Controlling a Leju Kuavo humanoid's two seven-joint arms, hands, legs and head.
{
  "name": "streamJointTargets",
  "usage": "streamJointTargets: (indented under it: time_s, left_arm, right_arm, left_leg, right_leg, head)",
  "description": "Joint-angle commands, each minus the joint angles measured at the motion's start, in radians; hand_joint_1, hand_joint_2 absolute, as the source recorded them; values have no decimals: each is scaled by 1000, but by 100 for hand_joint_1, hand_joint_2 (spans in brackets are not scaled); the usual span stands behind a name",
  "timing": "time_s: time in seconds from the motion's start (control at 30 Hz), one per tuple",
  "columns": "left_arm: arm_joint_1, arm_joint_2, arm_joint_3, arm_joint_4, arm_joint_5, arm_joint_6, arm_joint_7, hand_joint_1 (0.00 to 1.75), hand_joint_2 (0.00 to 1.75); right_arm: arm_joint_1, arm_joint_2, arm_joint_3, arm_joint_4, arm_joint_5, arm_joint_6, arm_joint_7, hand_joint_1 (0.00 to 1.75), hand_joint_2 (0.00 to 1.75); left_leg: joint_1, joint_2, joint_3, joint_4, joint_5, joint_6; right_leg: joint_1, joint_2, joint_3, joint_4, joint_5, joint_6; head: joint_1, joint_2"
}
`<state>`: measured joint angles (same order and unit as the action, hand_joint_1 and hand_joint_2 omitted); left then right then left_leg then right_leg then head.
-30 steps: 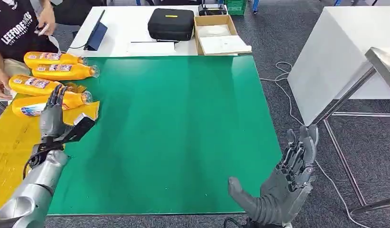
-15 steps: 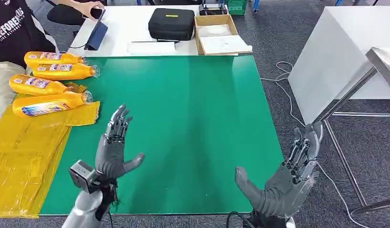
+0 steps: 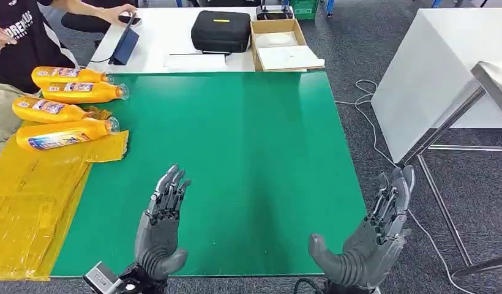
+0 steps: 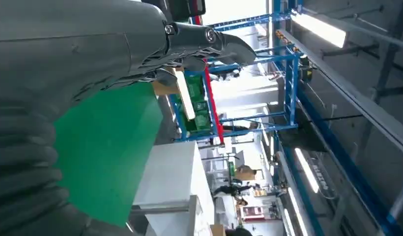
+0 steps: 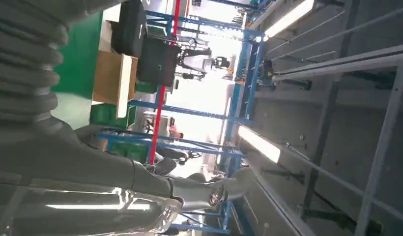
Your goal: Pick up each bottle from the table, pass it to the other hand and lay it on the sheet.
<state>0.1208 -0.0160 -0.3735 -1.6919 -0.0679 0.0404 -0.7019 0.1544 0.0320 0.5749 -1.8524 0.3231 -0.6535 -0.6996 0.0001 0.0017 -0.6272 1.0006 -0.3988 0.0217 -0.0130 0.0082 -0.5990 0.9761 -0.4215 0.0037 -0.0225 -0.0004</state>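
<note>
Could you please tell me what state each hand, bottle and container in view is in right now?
Left robot hand: open, holding nothing, above the green table.
Right robot hand: open, holding nothing.
Four orange bottles: lying on their sides at the yellow sheet.
Black case: closed.
Cardboard box: open.

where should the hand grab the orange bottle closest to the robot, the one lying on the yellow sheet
Probably around the labelled middle of the nearest bottle, coming from above with the left hand. It lies on its side on the yellow sheet, cap pointing toward the green table, so its round body is exposed on top, and the next bottle lies right beside it.
</note>
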Motion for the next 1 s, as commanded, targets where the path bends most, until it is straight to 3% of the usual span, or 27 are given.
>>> streamJointTargets:
  time_s: [0.03, 0.13, 0.17, 0.33, 0.37, 1.0]
  left_arm:
    - [24, 0, 17, -12, -8, 55, 4, 0, 0]
    - [27, -4, 29, -17, -25, 78, 4, 0, 0]
    - [29, -6, 34, -23, -21, 81, 4, 0, 0]
    - [39, -11, 35, -31, -88, 137, 4, 0, 0]
    - [37, -10, 32, -29, -88, 132, 4, 0, 0]
    - [31, 39, -42, -85, -112, 182, 4, 0, 0]
  right_arm:
    - [16, -10, -25, -5, -62, -38, 1, 0, 0]
    - [21, -15, -14, -6, -53, -43, 1, 0, 0]
    - [23, -14, -12, -7, -51, -43, 1, 0, 175]
    - [29, 4, -37, 7, -23, -20, 3, 0, 175]
    - [31, 6, -41, 8, -19, -18, 3, 0, 0]
    - [47, 3, -53, -6, -6, -6, 8, 0, 0]
  left_leg:
    - [0, 0, 4, -1, -1, -2]
    - [0, 0, 3, -1, -1, -1]
    - [0, 0, 5, -1, -2, -2]
    - [0, 0, 6, -1, -2, -2]
    - [0, 0, 4, -1, -1, -2]
    - [0, -1, 5, -1, -2, -2]
  right_leg:
    - [0, -1, 4, -1, -1, -1]
    - [0, -1, 4, -1, -1, -1]
    - [0, -1, 5, -1, -2, -1]
    - [0, -1, 6, -1, -2, -1]
    - [0, 0, 5, -1, -1, -1]
    - [0, -2, 6, -1, -2, -1]
  head:
    - [0, 0]
    - [0, 0]
    - [0, 0]
    - [0, 0]
    - [0, 0]
    - [0, 0]
